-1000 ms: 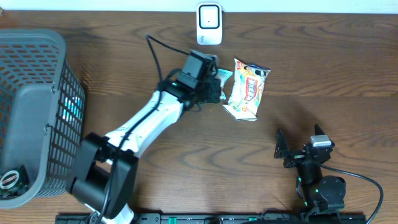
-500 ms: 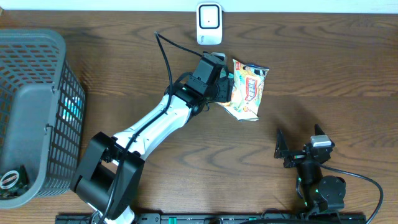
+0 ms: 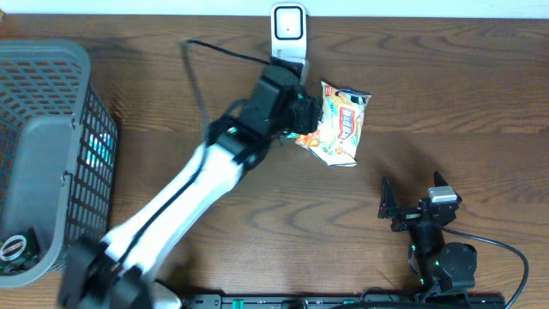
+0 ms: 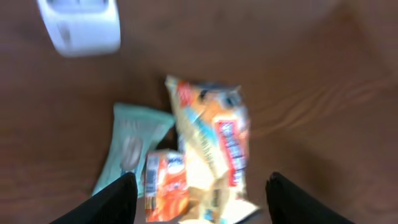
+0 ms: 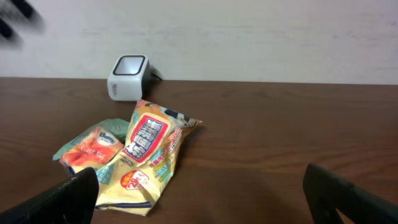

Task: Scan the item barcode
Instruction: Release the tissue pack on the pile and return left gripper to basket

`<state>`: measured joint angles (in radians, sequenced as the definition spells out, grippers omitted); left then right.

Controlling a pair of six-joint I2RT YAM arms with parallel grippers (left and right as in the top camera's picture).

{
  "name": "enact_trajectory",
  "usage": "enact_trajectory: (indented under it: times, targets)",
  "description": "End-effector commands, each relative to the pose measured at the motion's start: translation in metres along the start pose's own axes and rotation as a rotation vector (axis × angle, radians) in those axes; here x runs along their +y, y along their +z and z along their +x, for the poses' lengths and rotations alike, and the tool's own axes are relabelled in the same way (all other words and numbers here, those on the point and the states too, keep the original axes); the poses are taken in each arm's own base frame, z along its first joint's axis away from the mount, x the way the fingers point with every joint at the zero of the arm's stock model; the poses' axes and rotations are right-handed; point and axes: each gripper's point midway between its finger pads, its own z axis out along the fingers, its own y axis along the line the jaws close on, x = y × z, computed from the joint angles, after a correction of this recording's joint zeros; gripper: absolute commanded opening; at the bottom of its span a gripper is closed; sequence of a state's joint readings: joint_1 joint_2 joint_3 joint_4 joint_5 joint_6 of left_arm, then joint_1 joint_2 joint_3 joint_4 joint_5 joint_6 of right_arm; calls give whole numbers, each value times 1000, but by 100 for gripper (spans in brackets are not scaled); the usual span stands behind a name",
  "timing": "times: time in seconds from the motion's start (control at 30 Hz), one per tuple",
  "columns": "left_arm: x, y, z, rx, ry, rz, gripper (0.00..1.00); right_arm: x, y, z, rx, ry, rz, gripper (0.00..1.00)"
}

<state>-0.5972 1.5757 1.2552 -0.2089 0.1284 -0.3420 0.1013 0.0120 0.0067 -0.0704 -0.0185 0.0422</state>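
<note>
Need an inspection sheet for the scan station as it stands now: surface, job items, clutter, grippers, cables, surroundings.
Surface: brown wood table, no spills seen.
Job's things: white scanner at the far edge; yellow snack bag lying in front of it, orange packet and mint packet beside the bag; no barcode discernible.
Clutter: grey basket at the left, small round item inside.
Grippers: left gripper open above the packets, holding nothing; right gripper open, empty, at the near right.
Cables: black cable loops off the left arm near the scanner; second cable trails from the right arm's gripper end.
Surroundings: pale wall behind the table.
</note>
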Motion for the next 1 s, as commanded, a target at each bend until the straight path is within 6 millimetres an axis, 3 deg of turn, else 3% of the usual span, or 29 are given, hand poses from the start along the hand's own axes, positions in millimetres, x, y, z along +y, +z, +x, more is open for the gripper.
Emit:
enact_trajectory:
  times: [0.0,0.1,0.33,0.4,0.43,0.57,0.7,0.97]
  targets:
    - [2,-66,-43,-147,50,-29,72,2,0,0,0,12,-6,99]
    - [28,-113,-56,-214,21,-140,75,2,0,0,0,12,-6,99]
    - [118,-241,-69,-416,-97,-544,82,2,0,0,0,12,-6,99]
    - [139,-276,-66,-469,-136,-656,83,2,0,0,0,12,-6,99]
    - [147,-291,-62,-487,-153,-705,89,2,0,0,0,12,-6,99]
    - [186,-355,-33,-554,-300,-959,90,2,0,0,0,12,-6,99]
    - [216,-399,2,-557,-428,-1208,91,2,0,0,0,12,-6,99]
    - [252,-441,39,-494,-563,-1499,97,2,0,0,0,12,-6,99]
